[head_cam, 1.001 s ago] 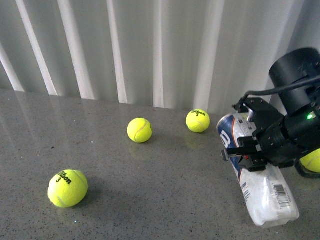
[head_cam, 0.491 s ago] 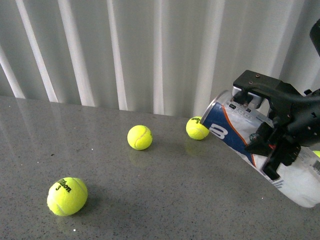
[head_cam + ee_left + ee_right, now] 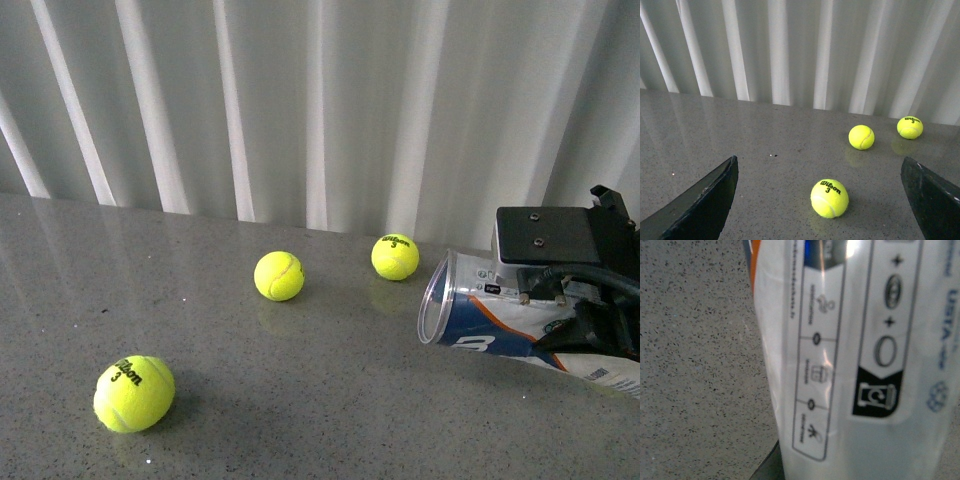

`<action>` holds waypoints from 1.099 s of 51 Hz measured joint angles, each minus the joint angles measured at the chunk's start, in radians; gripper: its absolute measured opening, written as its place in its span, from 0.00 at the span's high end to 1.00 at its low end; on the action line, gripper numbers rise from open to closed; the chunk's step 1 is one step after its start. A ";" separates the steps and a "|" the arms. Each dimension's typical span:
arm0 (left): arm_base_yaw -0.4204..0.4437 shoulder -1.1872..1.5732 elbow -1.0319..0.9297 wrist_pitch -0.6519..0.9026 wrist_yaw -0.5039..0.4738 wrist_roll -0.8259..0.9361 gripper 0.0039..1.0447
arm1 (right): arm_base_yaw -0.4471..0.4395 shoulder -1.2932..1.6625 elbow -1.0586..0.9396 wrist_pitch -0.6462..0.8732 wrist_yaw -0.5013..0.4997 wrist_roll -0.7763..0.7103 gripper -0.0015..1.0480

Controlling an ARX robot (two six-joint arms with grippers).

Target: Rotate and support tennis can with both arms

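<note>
The tennis can (image 3: 480, 322), a clear tube with a blue-and-white label and an orange stripe, lies almost level at the right of the front view. Its open mouth points left toward the balls. My right gripper (image 3: 562, 300), black and boxy with a flat plate on top, is shut on the tennis can around its middle. In the right wrist view the can's white label (image 3: 850, 365) with printed icons fills much of the picture. My left gripper (image 3: 818, 161) is open low over the table, and a ball marked 3 (image 3: 829, 198) lies ahead of its black fingers (image 3: 700, 205) without touching them. The left arm is out of the front view.
Three yellow tennis balls lie on the grey speckled table (image 3: 300, 420): one front left (image 3: 134, 393), one mid-table (image 3: 279, 275), one near the can's mouth (image 3: 395, 256). A white pleated curtain (image 3: 300, 100) closes off the back.
The right gripper has turned the can from a steep tilt, base toward the front edge, to nearly level with its mouth facing left. The balls have stayed put.
</note>
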 joint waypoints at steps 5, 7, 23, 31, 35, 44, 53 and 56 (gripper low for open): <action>0.000 0.000 0.000 0.000 0.000 0.000 0.06 | 0.005 0.041 0.014 0.002 0.005 -0.026 0.89; 0.000 0.000 0.000 0.000 0.000 0.000 0.06 | 0.009 0.060 0.016 0.003 0.004 -0.026 0.89; 0.000 0.000 0.000 0.000 0.000 0.000 0.06 | 0.068 0.184 0.024 0.071 -0.014 0.002 0.89; 0.000 0.000 0.000 0.000 0.000 0.000 0.06 | 0.095 0.232 0.036 0.084 -0.015 0.011 0.89; 0.000 0.000 0.000 0.000 0.000 0.000 0.06 | 0.103 0.251 0.044 0.082 -0.017 0.021 0.89; 0.000 0.000 0.000 0.000 0.000 0.000 0.06 | 0.119 0.279 0.063 0.063 -0.025 0.056 0.89; 0.000 0.000 0.000 0.000 0.000 0.000 0.06 | 0.129 0.279 0.065 0.042 -0.031 0.077 0.89; 0.000 0.000 0.000 0.000 0.000 0.000 0.06 | 0.130 0.279 0.063 0.038 -0.034 0.081 0.89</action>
